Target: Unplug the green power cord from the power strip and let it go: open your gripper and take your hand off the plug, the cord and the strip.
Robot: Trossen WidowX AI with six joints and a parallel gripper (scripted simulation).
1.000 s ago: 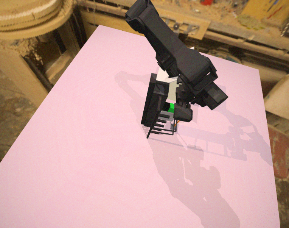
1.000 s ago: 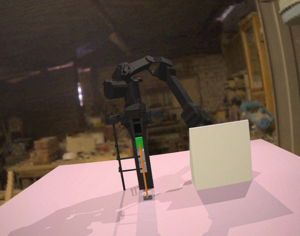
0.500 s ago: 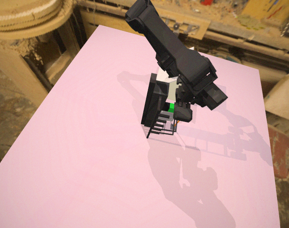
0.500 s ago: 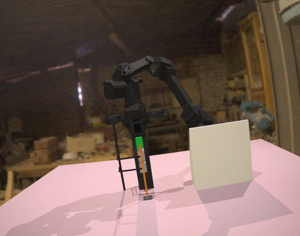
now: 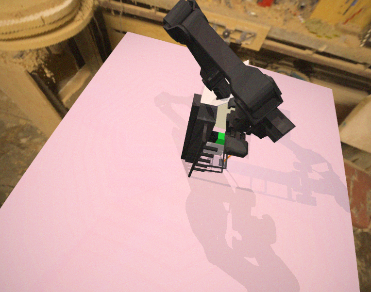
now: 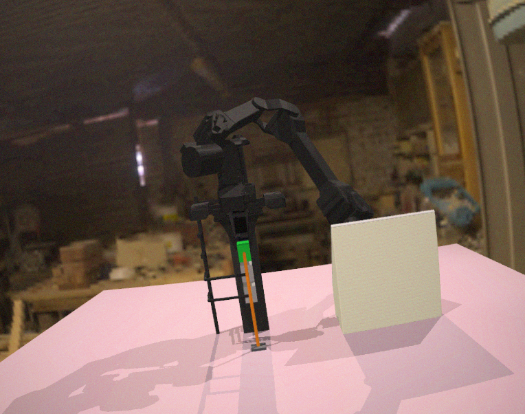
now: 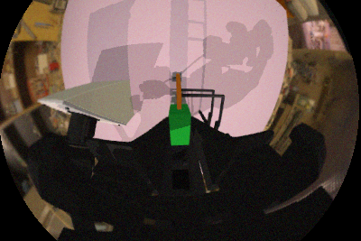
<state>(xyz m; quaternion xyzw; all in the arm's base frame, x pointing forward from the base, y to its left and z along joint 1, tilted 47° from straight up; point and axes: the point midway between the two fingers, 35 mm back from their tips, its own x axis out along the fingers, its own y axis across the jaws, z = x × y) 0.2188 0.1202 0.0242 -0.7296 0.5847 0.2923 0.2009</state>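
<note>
I have the gripper pinching the green plug, which looks seated in the power strip; pulling out and letting go remain.

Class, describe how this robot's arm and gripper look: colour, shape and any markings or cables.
The arm is matt black to dark grey throughout, built of blocky, boxy links with chamfered edges. The gripper is equally dark, with two long, flat, parallel fingers. No cables, labels or markings show on either.

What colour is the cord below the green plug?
Orange cord, clearest in the exterior view.
</note>
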